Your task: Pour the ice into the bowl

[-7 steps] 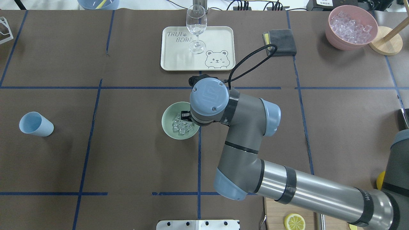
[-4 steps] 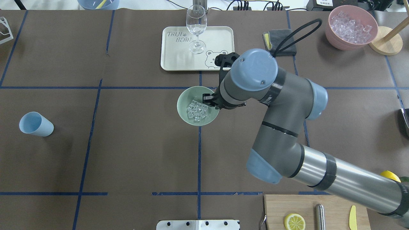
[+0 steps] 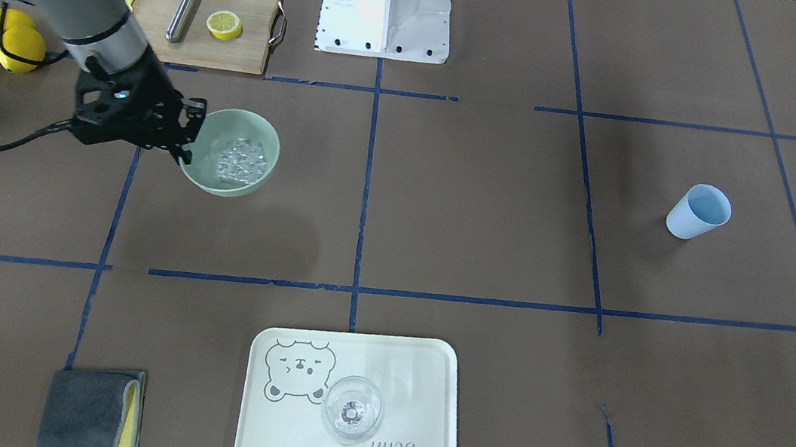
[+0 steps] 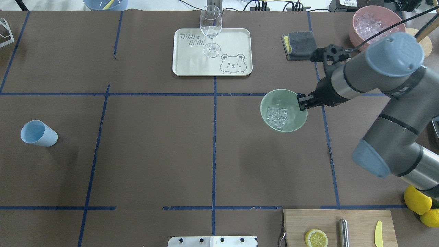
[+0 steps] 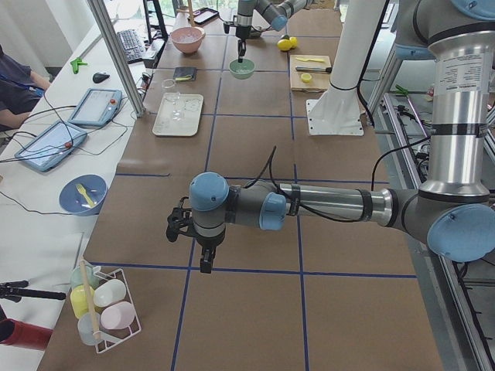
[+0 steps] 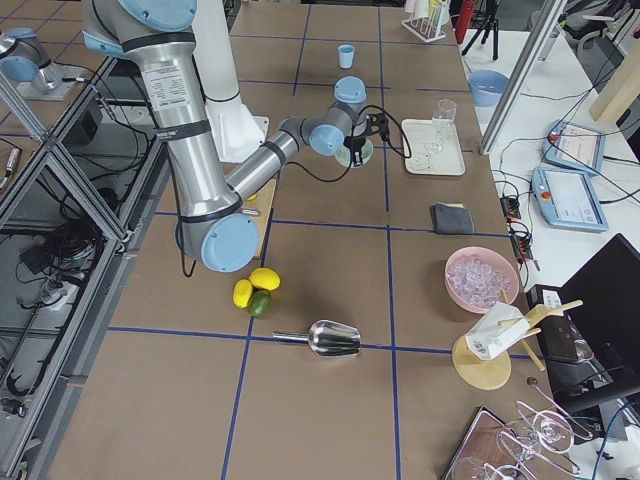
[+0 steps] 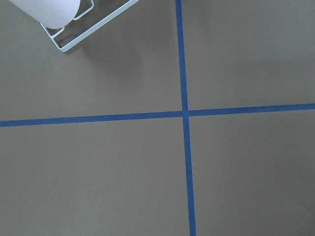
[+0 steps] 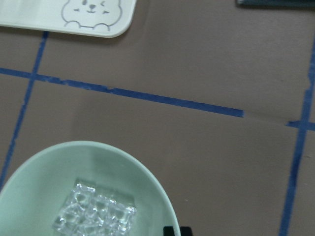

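The pale mint-green bowl (image 4: 288,98) hangs a little above the table, right of centre, and casts a shadow below it. The ice (image 4: 277,116), a small heap of clear cubes, lies inside it. My right gripper (image 4: 303,103) is shut on the bowl's right rim; the front-facing view shows the gripper (image 3: 184,144), the bowl (image 3: 252,127) and the ice (image 3: 239,158). In the right wrist view the bowl (image 8: 98,162) and ice (image 8: 96,211) fill the lower left. My left gripper (image 5: 205,263) shows only in the exterior left view, far off over bare table; I cannot tell its state.
A blue cup (image 4: 37,133) lies at the far left. A cream tray (image 4: 233,44) carries a wine glass (image 4: 211,31). A grey cloth (image 4: 301,44) and a pink container of ice (image 4: 372,25) stand at back right. A cutting board (image 4: 337,228), lemons (image 4: 416,199) and a metal scoop (image 6: 330,338) lie nearer.
My right arm has carried the bowl with the ice from the table's centre to the right and slightly away from me. The grip on the rim is unchanged.
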`<state>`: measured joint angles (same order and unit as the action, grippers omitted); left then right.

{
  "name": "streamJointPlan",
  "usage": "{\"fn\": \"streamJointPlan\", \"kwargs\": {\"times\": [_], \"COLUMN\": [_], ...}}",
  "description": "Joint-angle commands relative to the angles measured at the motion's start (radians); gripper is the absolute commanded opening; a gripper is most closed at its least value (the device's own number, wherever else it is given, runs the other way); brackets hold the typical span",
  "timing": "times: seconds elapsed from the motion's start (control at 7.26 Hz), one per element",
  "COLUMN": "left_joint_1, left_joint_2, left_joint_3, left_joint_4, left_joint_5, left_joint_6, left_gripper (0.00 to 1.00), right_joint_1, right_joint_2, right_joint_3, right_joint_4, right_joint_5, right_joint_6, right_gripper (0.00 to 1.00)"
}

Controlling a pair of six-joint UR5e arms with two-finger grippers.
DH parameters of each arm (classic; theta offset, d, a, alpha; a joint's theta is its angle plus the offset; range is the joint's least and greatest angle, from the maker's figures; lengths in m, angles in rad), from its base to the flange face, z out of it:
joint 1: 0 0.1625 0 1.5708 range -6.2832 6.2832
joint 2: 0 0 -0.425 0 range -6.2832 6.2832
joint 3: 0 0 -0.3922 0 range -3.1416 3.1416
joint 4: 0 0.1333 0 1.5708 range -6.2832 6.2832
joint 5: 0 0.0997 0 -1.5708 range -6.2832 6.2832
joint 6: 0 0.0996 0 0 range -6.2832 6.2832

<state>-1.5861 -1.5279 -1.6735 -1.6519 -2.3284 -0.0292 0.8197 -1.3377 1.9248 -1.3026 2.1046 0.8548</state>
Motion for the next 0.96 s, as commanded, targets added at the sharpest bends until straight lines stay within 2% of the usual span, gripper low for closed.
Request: {"fn": "streamJointPlan", "kwargs": {"times": [0.0, 0.14, 0.28, 0.69, 0.83], "left_joint_1": [0.000, 0.000, 0.000, 0.000, 0.000], "left_joint_2": [0.000, 0.000, 0.000, 0.000, 0.000], "left_joint_3": [0.000, -0.002, -0.002, -0.002, -0.002], "left_joint_4": [0.000, 0.000, 0.000, -0.002, -0.002], "left_joint_5": [0.000, 0.000, 0.000, 0.000, 0.000], "left_joint_6": [0.000, 0.000, 0.000, 0.002, 0.002], "left_gripper": [1.00, 1.00, 1.00, 1.00, 1.00], "right_joint_1": [0.097, 0.111, 0.118, 0.197, 0.217], "right_joint_2": [-0.159, -0.182, -0.222, -0.284, -0.290], "right_joint_3": [-0.023, -0.044, -0.096, -0.391, -0.417], "right_joint_4": [0.077, 0.095, 0.218, 0.645, 0.675], "right_joint_5": [0.064, 0.080, 0.083, 0.193, 0.224], "right_joint_6": [-0.141, -0.161, -0.164, -0.171, -0.172], "right_gripper": [0.00, 0.00, 0.00, 0.00, 0.00]}}
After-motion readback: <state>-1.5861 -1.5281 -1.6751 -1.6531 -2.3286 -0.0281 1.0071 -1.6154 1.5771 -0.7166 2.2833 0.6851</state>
